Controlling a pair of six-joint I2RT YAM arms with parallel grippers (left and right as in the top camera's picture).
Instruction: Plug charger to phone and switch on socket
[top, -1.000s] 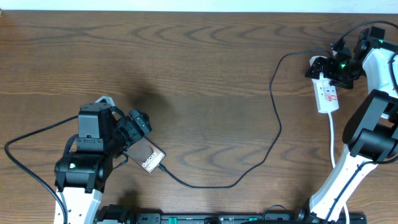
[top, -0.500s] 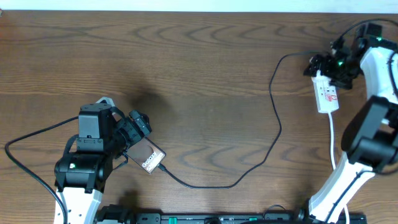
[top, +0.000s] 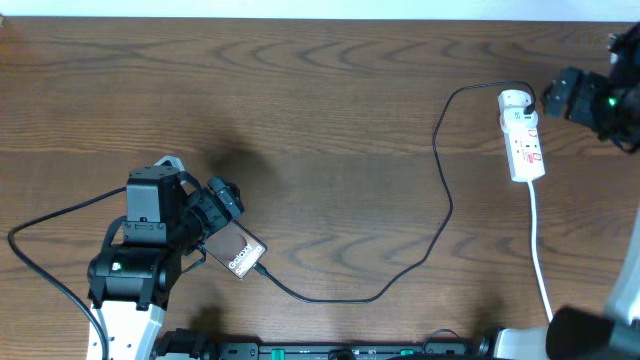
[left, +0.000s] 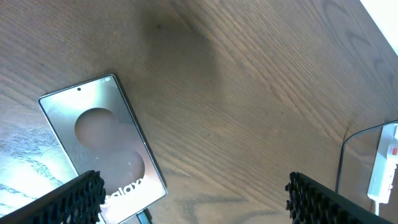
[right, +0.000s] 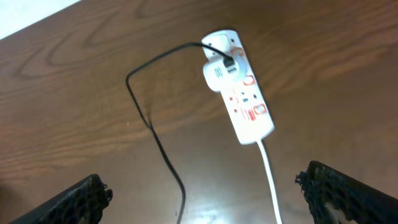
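Note:
The phone (top: 238, 253) lies flat at the lower left, partly under my left gripper (top: 212, 216). In the left wrist view the phone (left: 102, 140) shows its oval mark and white lettering, with a connector at its lower edge. The left gripper (left: 193, 202) is open above it and holds nothing. The charger cable (top: 440, 160) runs from the phone to the socket (top: 523, 135), its plug seated in the strip's far end (right: 227, 62). The socket (right: 239, 93) shows red switch marks. My right gripper (right: 208, 196) is open, lifted clear to the right of the strip.
The socket's white cord (top: 540, 250) runs down toward the front edge at the right. The left arm's base (top: 135, 265) and its black cable (top: 40, 255) fill the lower left corner. The table's far edge (top: 320, 18) meets a pale wall.
My right gripper has lifted off the far end of the socket and pulled away to the right. The socket's top end now shows. The left arm, phone and cable have not moved.

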